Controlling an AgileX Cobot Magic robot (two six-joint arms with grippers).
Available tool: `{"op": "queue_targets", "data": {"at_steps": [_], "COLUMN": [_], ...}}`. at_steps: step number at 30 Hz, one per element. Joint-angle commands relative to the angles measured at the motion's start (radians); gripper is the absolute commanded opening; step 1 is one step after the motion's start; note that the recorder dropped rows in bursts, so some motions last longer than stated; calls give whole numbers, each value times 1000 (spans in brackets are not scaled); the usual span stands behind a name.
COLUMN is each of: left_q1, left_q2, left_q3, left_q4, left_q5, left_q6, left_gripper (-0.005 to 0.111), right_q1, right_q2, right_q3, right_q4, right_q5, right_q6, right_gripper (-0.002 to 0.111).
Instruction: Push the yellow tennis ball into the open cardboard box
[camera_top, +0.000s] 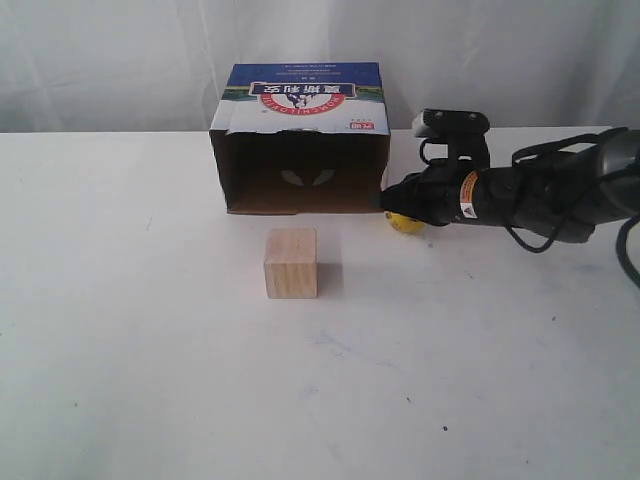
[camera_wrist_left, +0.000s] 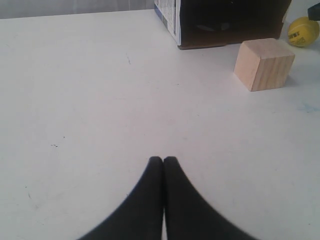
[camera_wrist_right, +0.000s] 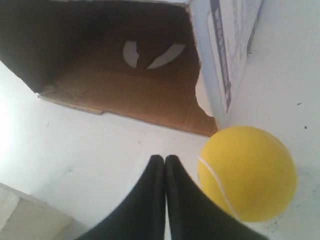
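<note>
The yellow tennis ball (camera_top: 406, 223) (camera_wrist_right: 247, 173) (camera_wrist_left: 303, 31) rests on the white table just outside the box's right front corner. The open cardboard box (camera_top: 300, 140) (camera_wrist_right: 125, 75) (camera_wrist_left: 225, 22) lies on its side with its dark opening facing the front. My right gripper (camera_top: 386, 200) (camera_wrist_right: 165, 159) is shut and empty, reaching in from the right, its tip right beside the ball and in front of the box opening. My left gripper (camera_wrist_left: 163, 160) is shut, empty, well above bare table far from the ball; it does not show in the exterior view.
A pale wooden cube (camera_top: 291, 262) (camera_wrist_left: 263, 64) stands on the table (camera_top: 150, 350) in front of the box opening, a short gap from it. A white curtain hangs behind the table.
</note>
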Motion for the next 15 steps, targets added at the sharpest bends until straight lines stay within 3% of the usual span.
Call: {"op": "queue_targets", "data": {"at_steps": [1, 6, 15], "left_q1": [-4, -4, -4], "left_q2": [-5, -5, -5], "left_q3": [3, 3, 3], "left_q4": [-11, -11, -11], "left_q5": [3, 3, 3], "left_q6": [0, 0, 0], "left_gripper": [0, 0, 0], "right_q1": [0, -2, -2], "right_q2": [-80, -68, 62], "right_q3": [-9, -119, -236], "right_q4": [-8, 40, 26], "right_q5": [-9, 224, 218], "right_q6": [47, 47, 135], "right_gripper": [0, 0, 0]}}
